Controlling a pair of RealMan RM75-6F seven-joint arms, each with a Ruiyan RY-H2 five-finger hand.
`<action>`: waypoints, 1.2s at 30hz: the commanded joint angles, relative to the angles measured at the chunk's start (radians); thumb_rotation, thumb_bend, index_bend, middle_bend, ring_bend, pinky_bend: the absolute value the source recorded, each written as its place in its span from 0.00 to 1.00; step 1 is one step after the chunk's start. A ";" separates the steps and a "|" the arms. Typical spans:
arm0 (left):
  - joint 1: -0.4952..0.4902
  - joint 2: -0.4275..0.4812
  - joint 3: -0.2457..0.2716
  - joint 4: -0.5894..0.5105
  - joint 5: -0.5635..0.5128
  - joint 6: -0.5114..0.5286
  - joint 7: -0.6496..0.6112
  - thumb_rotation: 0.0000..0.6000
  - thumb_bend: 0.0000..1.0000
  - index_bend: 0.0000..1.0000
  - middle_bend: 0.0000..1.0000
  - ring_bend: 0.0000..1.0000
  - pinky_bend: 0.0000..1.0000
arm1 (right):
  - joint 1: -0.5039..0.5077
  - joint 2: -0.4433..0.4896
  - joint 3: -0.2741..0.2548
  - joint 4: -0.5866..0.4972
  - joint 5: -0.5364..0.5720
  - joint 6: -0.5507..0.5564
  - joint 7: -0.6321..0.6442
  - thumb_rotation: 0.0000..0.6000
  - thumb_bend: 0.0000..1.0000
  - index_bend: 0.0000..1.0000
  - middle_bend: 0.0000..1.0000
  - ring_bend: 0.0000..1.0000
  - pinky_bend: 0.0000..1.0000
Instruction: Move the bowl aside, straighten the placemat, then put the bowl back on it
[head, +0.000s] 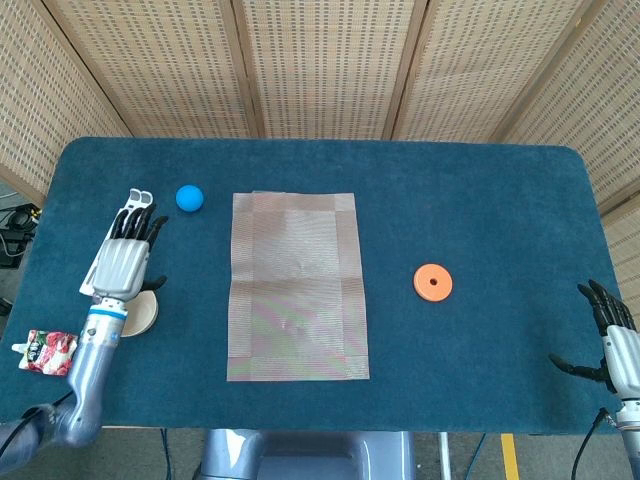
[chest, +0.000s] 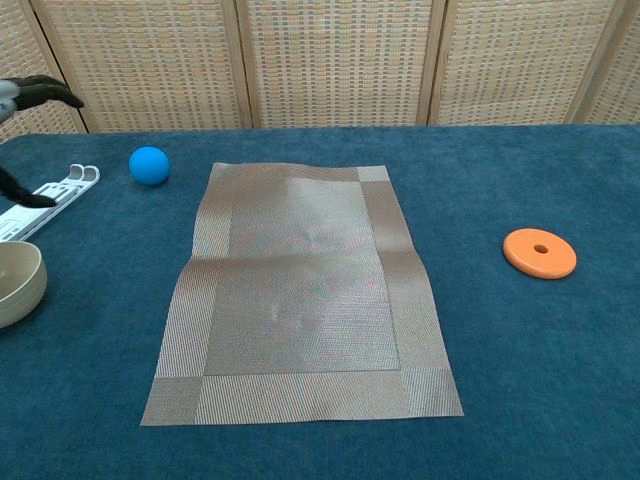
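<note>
The fingers (head: 140, 226) of the left hand (head: 120, 266) are spread apart and hold nothing, pointing toward the far edge of the tabletop (head: 480, 190). The hand hovers right over the bowl (chest: 16, 283), which sits at the left side of the tabletop, partly covered by the palm in the head view (the chest view shows only the fingertips at its left edge, above the bowl). So the bowl lies beneath and slightly toward the robot from those fingers, and the left hand is by far the nearer one.

The placemat (head: 293, 286) lies flat in the middle of the tabletop, well to the right of the bowl, its long axis running from the robot toward the far side, with faint ripples across the weave. It looks straightened, so the step in hand is probably fetching the bowl and carrying it rightward onto the mat.

The right hand (head: 612, 345) hangs off the right corner with fingers apart and empty, well away from everything.
</note>
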 joint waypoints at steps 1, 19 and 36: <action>0.086 0.060 0.070 -0.081 0.061 0.099 -0.005 1.00 0.12 0.12 0.00 0.00 0.00 | -0.002 0.002 -0.003 -0.005 -0.015 0.012 0.006 1.00 0.14 0.11 0.00 0.00 0.00; 0.293 0.153 0.195 -0.090 0.216 0.270 -0.184 1.00 0.11 0.11 0.00 0.00 0.00 | -0.004 -0.014 -0.062 -0.054 -0.213 0.117 -0.043 1.00 0.09 0.13 0.00 0.00 0.00; 0.306 0.162 0.161 -0.083 0.215 0.229 -0.217 1.00 0.11 0.11 0.00 0.00 0.00 | 0.150 -0.184 -0.097 -0.340 -0.362 -0.085 -0.336 1.00 0.09 0.13 0.00 0.00 0.00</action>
